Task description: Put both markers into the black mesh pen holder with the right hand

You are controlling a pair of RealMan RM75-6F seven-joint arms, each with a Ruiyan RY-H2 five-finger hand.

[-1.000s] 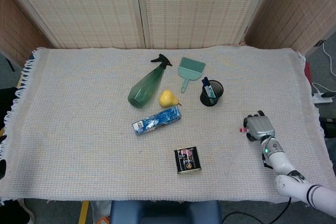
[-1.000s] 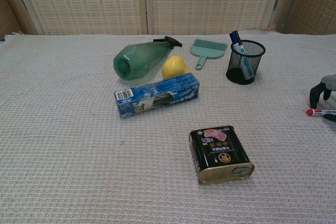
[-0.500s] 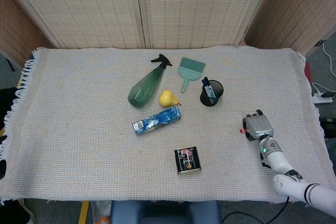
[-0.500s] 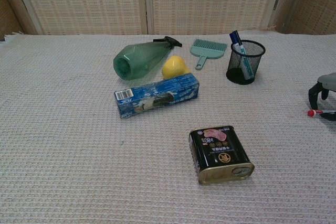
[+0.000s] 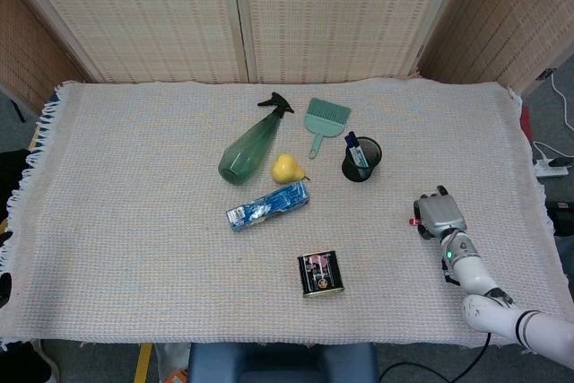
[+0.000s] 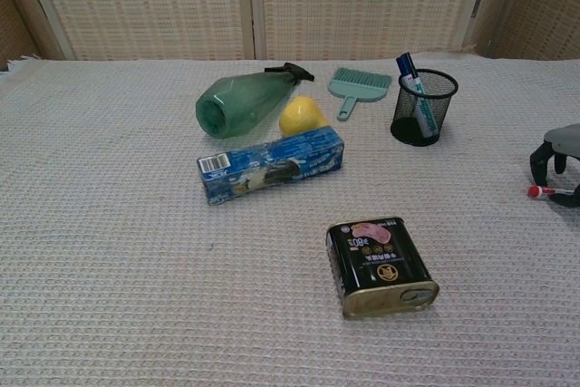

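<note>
One blue marker [image 6: 407, 71] is already standing in the black mesh pen holder [image 6: 422, 108]; the red-capped marker [image 6: 542, 191] is lying under the right hand [image 5: 440, 215], fingers curling over it, grip unclear, near the cloth's right edge [image 5: 529, 177].

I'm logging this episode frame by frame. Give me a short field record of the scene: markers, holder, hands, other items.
marker in holder: blue-capped marker stands tilted in the black mesh pen holder
second marker: red-capped marker under the right hand's fingers, whether lifted cannot be told
right hand: at the table's right side, over the red-capped marker
left hand: not in view
other items: green spray bottle, pear, dustpan brush, blue box, tin can
</note>
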